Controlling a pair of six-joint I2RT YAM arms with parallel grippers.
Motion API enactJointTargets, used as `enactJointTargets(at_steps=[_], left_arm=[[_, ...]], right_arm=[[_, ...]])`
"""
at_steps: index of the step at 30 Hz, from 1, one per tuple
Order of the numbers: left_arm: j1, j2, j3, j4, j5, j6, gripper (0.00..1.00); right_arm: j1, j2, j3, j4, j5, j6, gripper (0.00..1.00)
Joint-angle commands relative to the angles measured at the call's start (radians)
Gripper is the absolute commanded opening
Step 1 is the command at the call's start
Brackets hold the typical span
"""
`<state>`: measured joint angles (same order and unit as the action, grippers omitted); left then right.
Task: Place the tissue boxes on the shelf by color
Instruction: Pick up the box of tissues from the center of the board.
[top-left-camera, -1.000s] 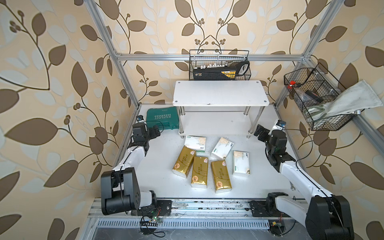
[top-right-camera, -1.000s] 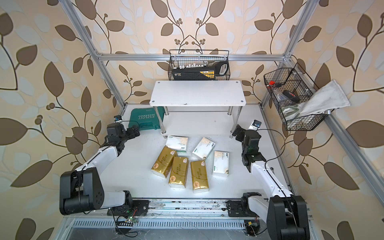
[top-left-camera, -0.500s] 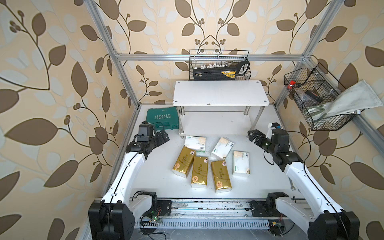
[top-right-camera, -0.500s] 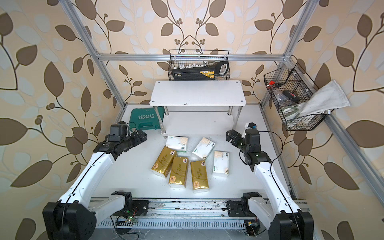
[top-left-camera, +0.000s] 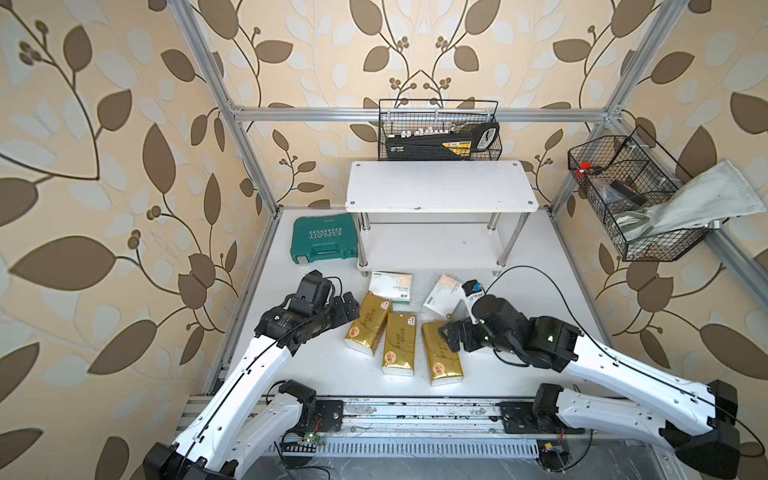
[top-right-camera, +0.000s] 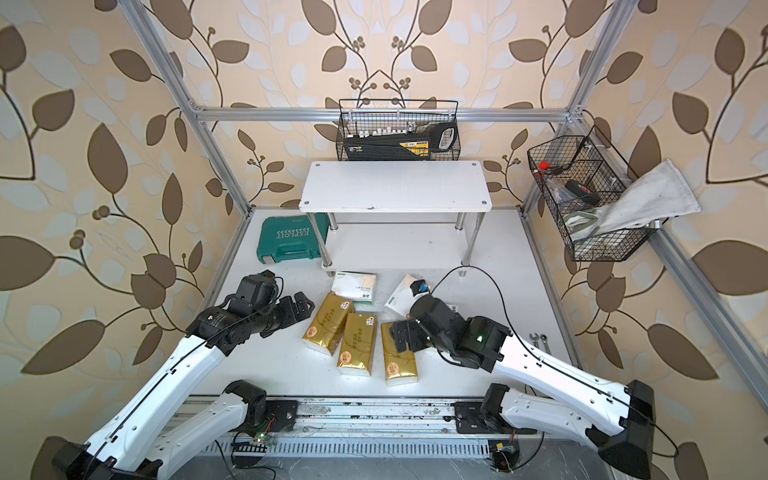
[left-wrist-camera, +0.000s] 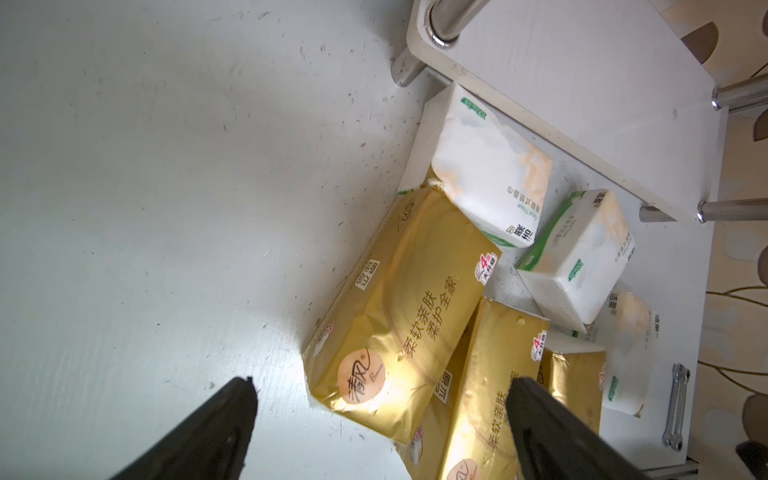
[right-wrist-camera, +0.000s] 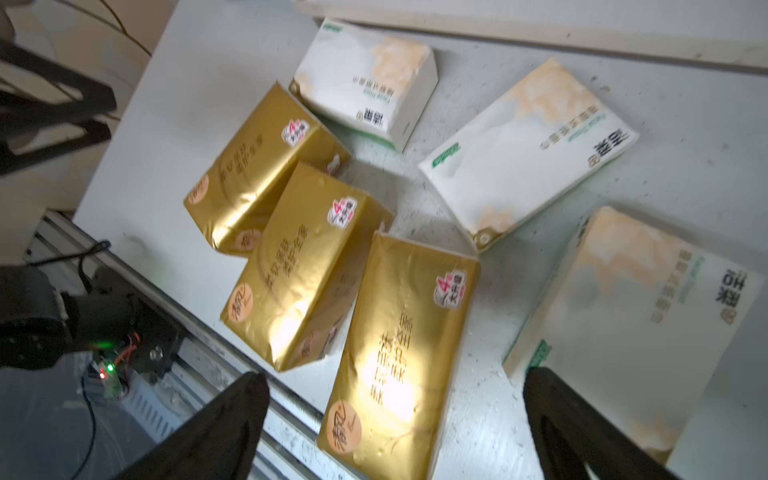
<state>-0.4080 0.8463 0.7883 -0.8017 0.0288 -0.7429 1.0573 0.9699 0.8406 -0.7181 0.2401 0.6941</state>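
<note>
Three gold tissue boxes (top-left-camera: 399, 345) lie side by side on the table in front of the white two-tier shelf (top-left-camera: 440, 187), whose boards are bare. Two white tissue boxes (top-left-camera: 390, 284) lie between them and the shelf; a third white one (right-wrist-camera: 623, 324) shows in the right wrist view, and my right arm covers it in both top views. My left gripper (top-left-camera: 347, 309) hangs open at the left edge of the leftmost gold box (left-wrist-camera: 399, 307). My right gripper (top-left-camera: 453, 336) is open over the rightmost gold box (right-wrist-camera: 399, 345). Neither holds anything.
A teal tool case (top-left-camera: 324, 241) lies left of the shelf. Black wire baskets hang on the back wall (top-left-camera: 440, 133) and the right wall (top-left-camera: 636, 208). Two small wrenches lie near the table's right edge. The arm rail (top-left-camera: 395, 411) runs along the front.
Both arms have swung in from the sides toward the gold boxes, the right one farther and now over them. Both grippers stayed open; no box has moved.
</note>
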Motion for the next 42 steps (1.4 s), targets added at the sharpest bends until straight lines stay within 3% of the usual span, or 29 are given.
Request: enactJointTargets(at_steps=[1,7,13,18,26,34,42], left_arm=[[-0.013,-0.010,0.010,-0.021,-0.010,-0.033,0.99],[-0.038,0.032,0.043,-0.039,0.006,-0.030,0.99],[-0.068,0.023,0.028,-0.040,0.024,-0.032,0.99],[-0.076,0.003,-0.002,-0.019,0.030,-0.020,0.99],[-0.083,-0.024,-0.043,0.050,0.044,-0.041,0.99],[-0.086,-0.032,-0.034,0.039,0.058,-0.013,0.99],[-0.088,-0.083,-0.046,0.029,0.059,-0.016,0.99]], right_arm=[[0.151,0.020,-0.046,-0.118,0.207,0.155,0.99],[0.391,0.174,-0.058,-0.096,0.352,0.346,0.99],[0.485,0.339,-0.009,-0.067,0.428,0.433,0.99],[0.489,0.385,0.025,-0.108,0.445,0.463,0.99],[0.487,0.288,-0.041,-0.097,0.428,0.493,0.99],[0.433,0.181,-0.128,0.017,0.328,0.479,0.99],[0.402,0.159,-0.139,0.028,0.292,0.507,0.99]])
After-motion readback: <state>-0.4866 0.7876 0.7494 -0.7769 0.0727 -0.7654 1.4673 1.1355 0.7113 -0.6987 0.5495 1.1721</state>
